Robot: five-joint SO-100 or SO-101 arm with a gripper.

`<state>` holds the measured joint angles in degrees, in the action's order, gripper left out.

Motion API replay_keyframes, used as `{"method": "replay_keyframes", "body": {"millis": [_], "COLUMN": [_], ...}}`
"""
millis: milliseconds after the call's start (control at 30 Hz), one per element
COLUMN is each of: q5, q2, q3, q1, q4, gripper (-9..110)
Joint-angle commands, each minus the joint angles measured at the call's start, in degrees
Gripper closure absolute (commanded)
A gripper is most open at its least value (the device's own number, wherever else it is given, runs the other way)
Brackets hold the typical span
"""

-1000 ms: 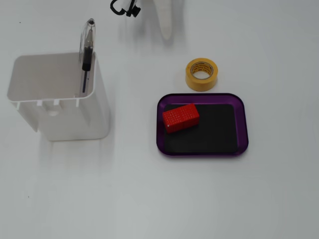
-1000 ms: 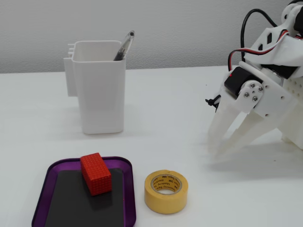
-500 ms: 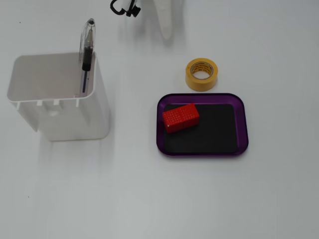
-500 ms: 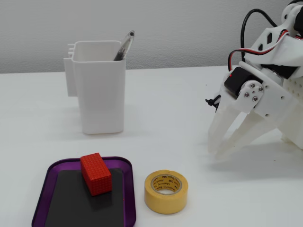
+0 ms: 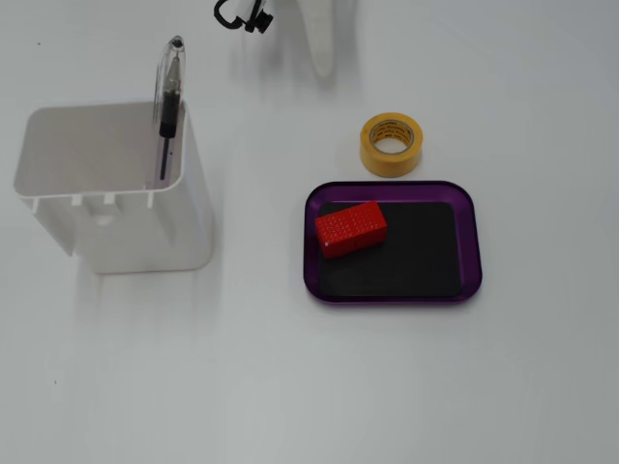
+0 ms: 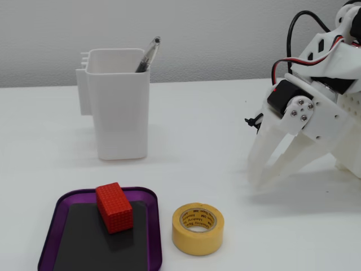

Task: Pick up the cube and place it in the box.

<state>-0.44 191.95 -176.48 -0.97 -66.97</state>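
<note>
The red cube (image 5: 350, 228) lies inside the purple box (image 5: 471, 242), on the left part of its black bottom and close to the far left corner. It also shows in the other fixed view (image 6: 114, 207), resting in the box (image 6: 48, 231). My gripper (image 6: 258, 179) hangs at the right, well away from the box, with its white fingers pointing down at the table. The fingertips meet and hold nothing. In the top-down fixed view only the gripper's tip (image 5: 324, 66) shows at the upper edge.
A yellow tape roll (image 5: 392, 145) lies flat just beyond the box, also seen in the other fixed view (image 6: 197, 228). A tall white container (image 5: 116, 193) holding a pen (image 5: 170, 97) stands at the left. Black cables (image 5: 242, 14) show just above my gripper.
</note>
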Motion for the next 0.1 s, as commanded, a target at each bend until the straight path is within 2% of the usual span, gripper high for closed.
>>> {"method": "replay_keyframes", "body": {"millis": [0,67], "q5": [0.4,0.4], "q2": [6.5,6.5], "q3": [-0.4,-0.4], "q1": [-0.2,-0.2], "q4": [0.4,0.4], "gripper": [102,102]}}
